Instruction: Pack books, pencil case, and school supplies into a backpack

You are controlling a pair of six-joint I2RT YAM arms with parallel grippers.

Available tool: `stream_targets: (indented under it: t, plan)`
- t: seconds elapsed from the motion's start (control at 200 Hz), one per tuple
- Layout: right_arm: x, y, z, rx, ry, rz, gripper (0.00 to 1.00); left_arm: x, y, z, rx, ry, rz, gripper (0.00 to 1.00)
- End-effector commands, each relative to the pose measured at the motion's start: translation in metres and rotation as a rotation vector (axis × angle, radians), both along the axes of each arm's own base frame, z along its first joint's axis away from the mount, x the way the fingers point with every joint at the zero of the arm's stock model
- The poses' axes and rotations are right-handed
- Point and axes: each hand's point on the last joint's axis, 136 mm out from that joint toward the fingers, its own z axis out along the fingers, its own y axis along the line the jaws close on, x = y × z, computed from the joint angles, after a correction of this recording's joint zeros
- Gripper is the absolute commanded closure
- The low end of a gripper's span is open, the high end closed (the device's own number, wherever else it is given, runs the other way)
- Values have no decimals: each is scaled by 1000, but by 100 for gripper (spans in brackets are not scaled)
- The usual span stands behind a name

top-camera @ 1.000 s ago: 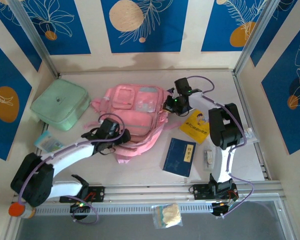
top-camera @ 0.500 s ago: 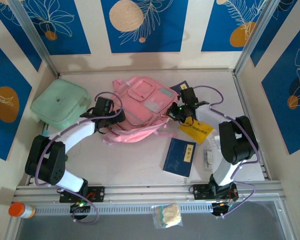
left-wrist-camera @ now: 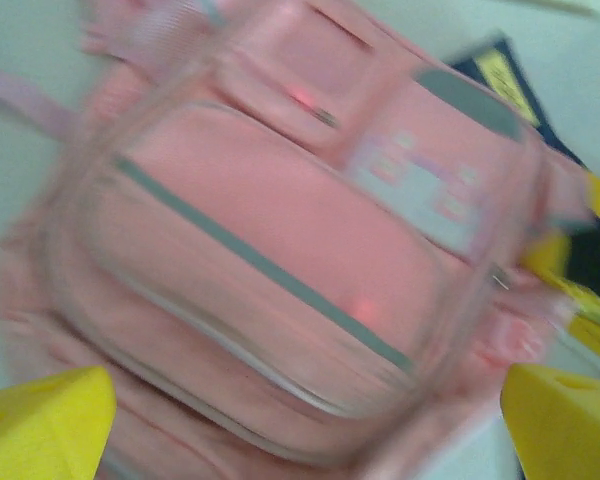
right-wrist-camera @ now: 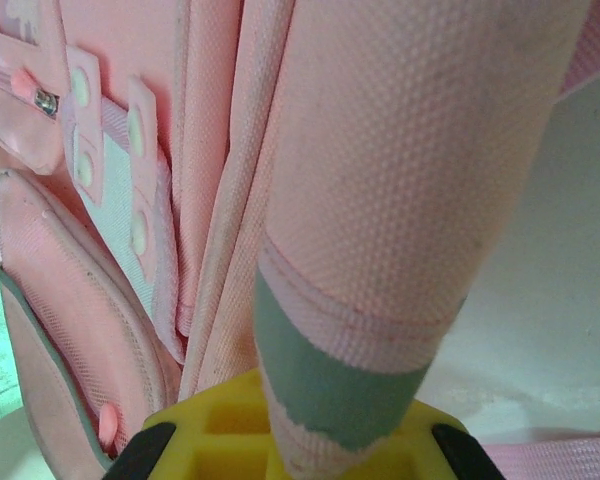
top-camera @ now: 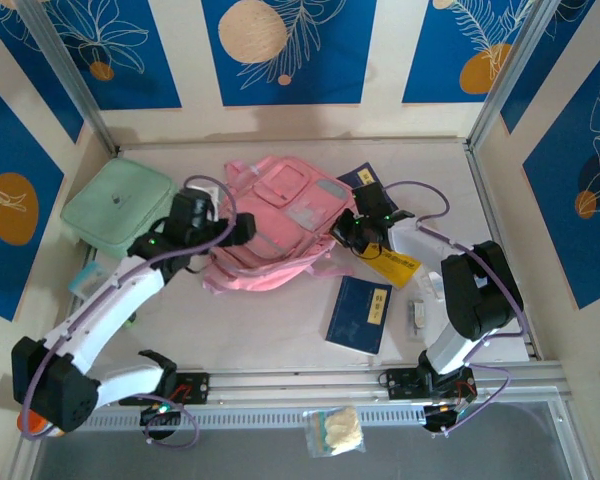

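Pale bench (top-camera: 280, 335), blue flower walls (top-camera: 280, 50); pink backpack (top-camera: 280, 215) lies in middle; right fingers (top-camera: 352, 232) clenched on its strap (right-wrist-camera: 380, 200); left fingers (top-camera: 236, 228) spread wide beside it, holding nothing; risk: tug on strap may slide bag over yellow booklet (top-camera: 395, 264)

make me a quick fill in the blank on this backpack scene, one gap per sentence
1. The right gripper is shut on a pink ____ of the backpack.
2. The left gripper, beside the backpack, has its jaws ____.
3. The square pouch to the left of the backpack is mint ____.
4. The navy book nearest the arm bases carries a ____ label.

Missing words: strap; open; green; yellow
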Motion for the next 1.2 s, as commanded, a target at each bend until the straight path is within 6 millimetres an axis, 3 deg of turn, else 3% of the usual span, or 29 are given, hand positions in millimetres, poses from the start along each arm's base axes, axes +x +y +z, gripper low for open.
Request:
stream_targets:
  t: [0.0,0.28,0.475,0.925,1.196]
  plan:
    - [-5,15,23,88,-29,7,100,-38,-26,-17,-45,66,-49,4]
    - [-18,29,21,124,-4,28,100,-91,-105,-34,-119,21,-170,12]
    - [-24,35,21,114,14,22,100,-98,-155,-59,-84,-7,-258,20]
    - [-25,38,34,113,7,-9,100,-59,-192,-112,73,-24,-148,40]
    - [-28,35,39,107,4,-22,100,-31,-180,-130,203,-2,35,43]
